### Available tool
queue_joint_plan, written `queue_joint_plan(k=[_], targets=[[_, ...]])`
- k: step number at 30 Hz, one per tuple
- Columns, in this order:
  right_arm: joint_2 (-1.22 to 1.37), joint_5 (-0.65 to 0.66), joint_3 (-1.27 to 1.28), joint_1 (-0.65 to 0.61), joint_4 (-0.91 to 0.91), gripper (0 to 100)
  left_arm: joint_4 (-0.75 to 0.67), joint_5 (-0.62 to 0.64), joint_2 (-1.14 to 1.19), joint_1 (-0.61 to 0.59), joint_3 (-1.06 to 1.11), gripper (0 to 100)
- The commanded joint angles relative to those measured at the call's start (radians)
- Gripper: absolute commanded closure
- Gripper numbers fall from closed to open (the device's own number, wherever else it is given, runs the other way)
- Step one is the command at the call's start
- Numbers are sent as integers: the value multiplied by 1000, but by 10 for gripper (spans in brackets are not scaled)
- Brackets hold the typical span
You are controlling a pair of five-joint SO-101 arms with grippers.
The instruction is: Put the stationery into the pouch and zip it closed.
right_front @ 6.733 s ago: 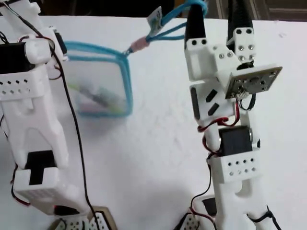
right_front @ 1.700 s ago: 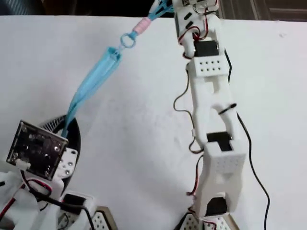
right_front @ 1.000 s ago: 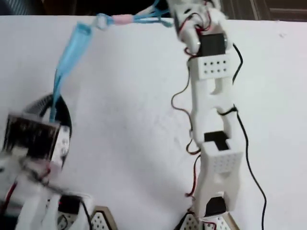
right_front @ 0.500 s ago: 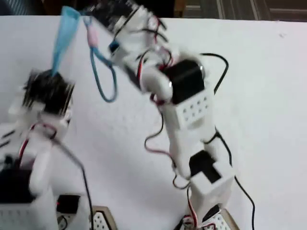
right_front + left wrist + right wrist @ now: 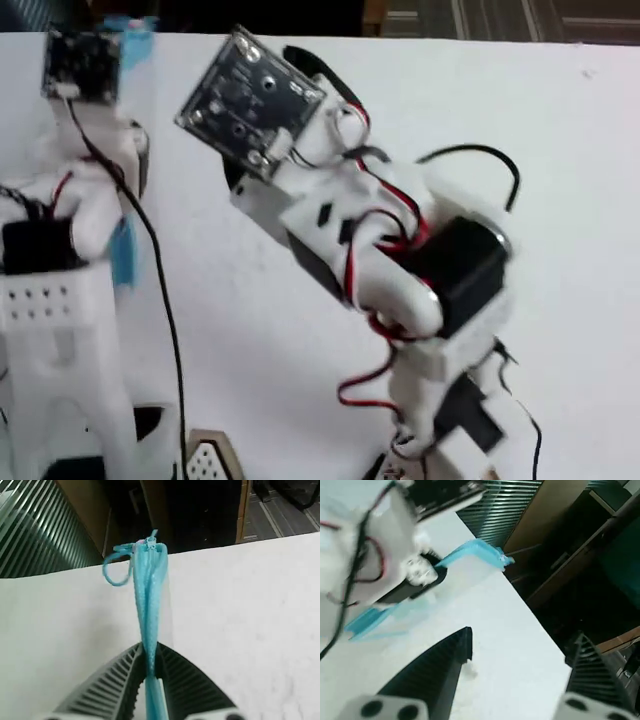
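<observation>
The pouch (image 5: 150, 600) has a blue woven cloth edge that looks a bit bumpy, and see-through plastic sides. The counter (image 5: 250, 605) is white and matt with tiny specks. The left tool (image 5: 150, 662) has dark ridged plastic fingers (image 5: 117, 682). The left arm (image 5: 55, 320) and right arm (image 5: 330, 215) are smooth white plastic. The camera board (image 5: 250, 100) looks shiny.

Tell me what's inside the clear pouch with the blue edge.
Nothing can be made out inside. The left hand clamps the clear blue-edged pouch edge-on, and in the right wrist view its pale side shows no distinct contents and is partly covered by that arm.
</observation>
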Motion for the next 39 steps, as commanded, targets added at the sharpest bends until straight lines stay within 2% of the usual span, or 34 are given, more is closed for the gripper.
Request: queue_joint_plan(k=[1, 8, 12, 15, 21, 28, 32, 34, 37, 39], targets=[[-145, -3, 175, 1, 22, 693, -23, 14, 58, -13, -109, 978], [-433, -3, 568, 25, 19, 693, -17, 5, 77, 19, -120, 978], [-582, -3, 753, 150, 1, 693, 34, -28, 74, 84, -120, 978], [-694, -3, 873, 295, -10, 693, 109, -81, 74, 160, -120, 978], [-897, -3, 1100, 532, -82, 693, 262, -78, 74, 309, -118, 977], [-1113, -3, 1404, 664, -223, 693, 407, -83, 81, 492, -114, 976], [-1198, -3, 1510, 716, -255, 693, 399, -84, 79, 506, -15, 970], [-1219, -3, 1550, 731, -254, 693, 402, -80, 79, 506, 48, 919], [-1234, -8, 1591, 743, -254, 693, 408, -77, 73, 507, 123, 777], [-1233, -55, 1602, 740, -255, 693, 422, -41, 71, 506, 143, 708]])
